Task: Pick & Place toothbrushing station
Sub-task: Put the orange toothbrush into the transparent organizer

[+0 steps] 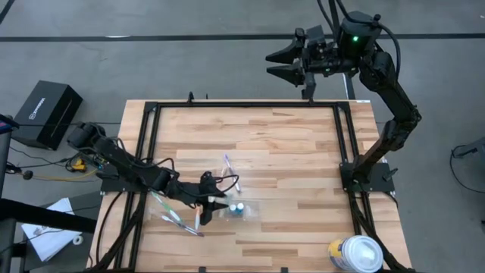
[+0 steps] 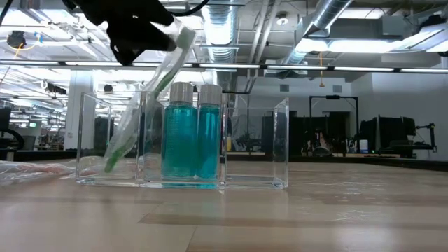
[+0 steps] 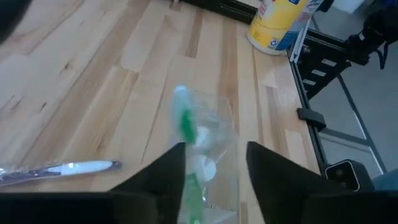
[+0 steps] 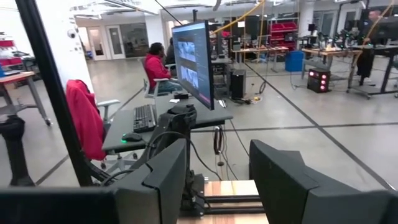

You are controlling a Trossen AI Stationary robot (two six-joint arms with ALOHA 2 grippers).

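A see-through plastic holder [image 2: 255, 140] stands on the wooden table, left of centre [image 1: 248, 214]. Two teal tubes [image 2: 190, 133] with pale caps stand upright in its middle compartment. A green-and-white toothbrush [image 2: 143, 105] leans in the compartment beside them, its lower end on the holder's floor and its upper end sticking out above the rim. My left gripper [image 1: 214, 205] is at that upper end, open [image 3: 214, 149], with the brush [image 3: 185, 124] running close along one finger. My right gripper [image 1: 284, 64] waits open beyond the table's far edge, nothing between its fingers [image 4: 214, 180]. My left gripper stands open around the toothbrush's upper end [image 2: 180, 38], slanting down from the table's left. The brush passes right beside one finger [image 3: 174, 168]. I cannot tell whether they touch. The brush leans tilted with its lower end [image 2: 112, 162] inside the holder.
A wrapped toothbrush [image 1: 231, 173] lies just beyond the holder, showing in the left wrist view, and more wrapped ones [image 1: 176, 220] lie to its left. A yellow, white-lidded canister [image 1: 356, 254] stands at the near right corner. Black frame rails [image 1: 345, 152] border the table.
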